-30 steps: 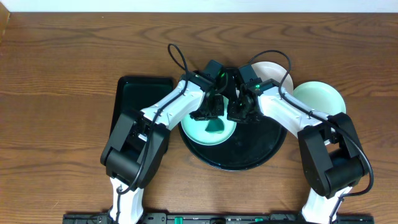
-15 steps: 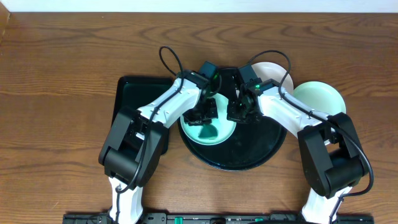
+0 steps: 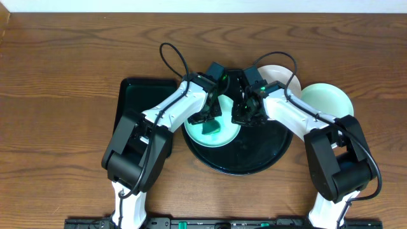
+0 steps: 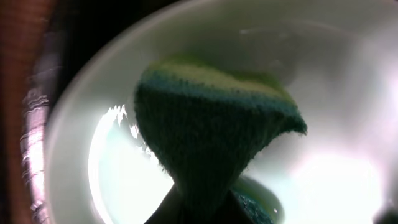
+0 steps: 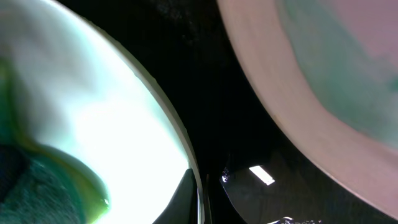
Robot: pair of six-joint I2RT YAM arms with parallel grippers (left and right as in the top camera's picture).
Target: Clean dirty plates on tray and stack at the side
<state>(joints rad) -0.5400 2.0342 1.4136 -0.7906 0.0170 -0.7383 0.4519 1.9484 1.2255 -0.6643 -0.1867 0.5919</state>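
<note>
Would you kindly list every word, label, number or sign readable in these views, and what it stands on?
None can be read: the mint plate, round black tray and green cloth show no print.
The green mark on the dark strip at the overhead view's bottom edge is too small to read.

Three plates (image 3: 230, 135) (image 3: 280, 75) (image 3: 327, 100), two black trays (image 3: 254, 151) (image 3: 143, 95), one green cloth (image 3: 212, 127).
</note>
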